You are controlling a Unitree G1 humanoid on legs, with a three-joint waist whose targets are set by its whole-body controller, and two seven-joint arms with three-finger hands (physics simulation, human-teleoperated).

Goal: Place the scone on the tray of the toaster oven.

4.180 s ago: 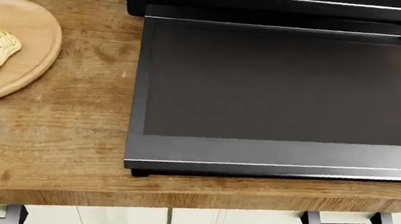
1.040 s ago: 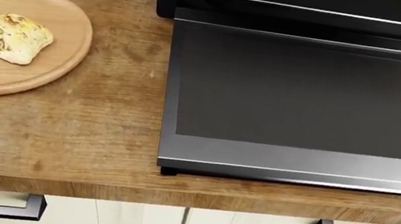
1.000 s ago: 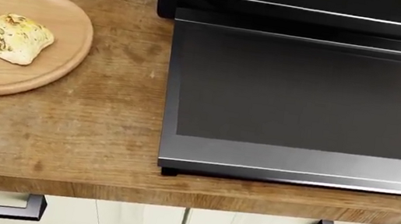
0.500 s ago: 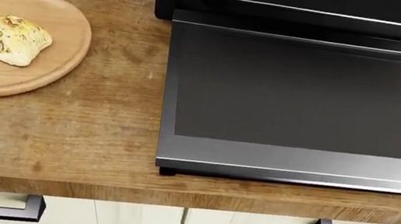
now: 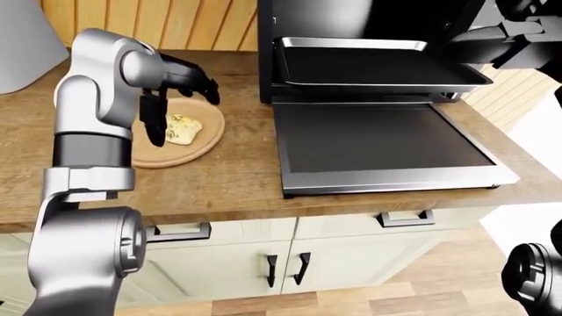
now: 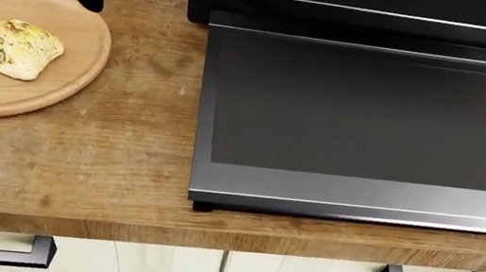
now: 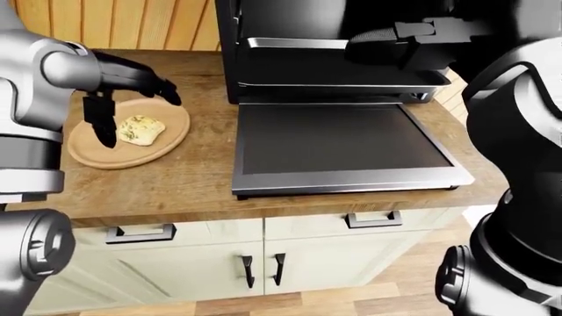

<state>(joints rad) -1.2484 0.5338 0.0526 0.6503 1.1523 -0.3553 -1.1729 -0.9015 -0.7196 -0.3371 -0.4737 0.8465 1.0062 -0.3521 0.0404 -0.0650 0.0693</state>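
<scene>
Left-eye view: left hand [image 5: 171,92] hung at upper left with fingers spread wide, holding nothing, directly over the scone [image 5: 182,129] on the wooden plate [image 5: 206,139]; one finger dropped at the scone's left edge, contact unclear. Right hand [image 5: 518,41] far off at upper right, grip impossible to tell.

Head view: scone at upper left on the wooden plate, long axis unclear.

Right-eye view: toaster oven tray [image 7: 334,76] well right of the scone, upper centre.
</scene>
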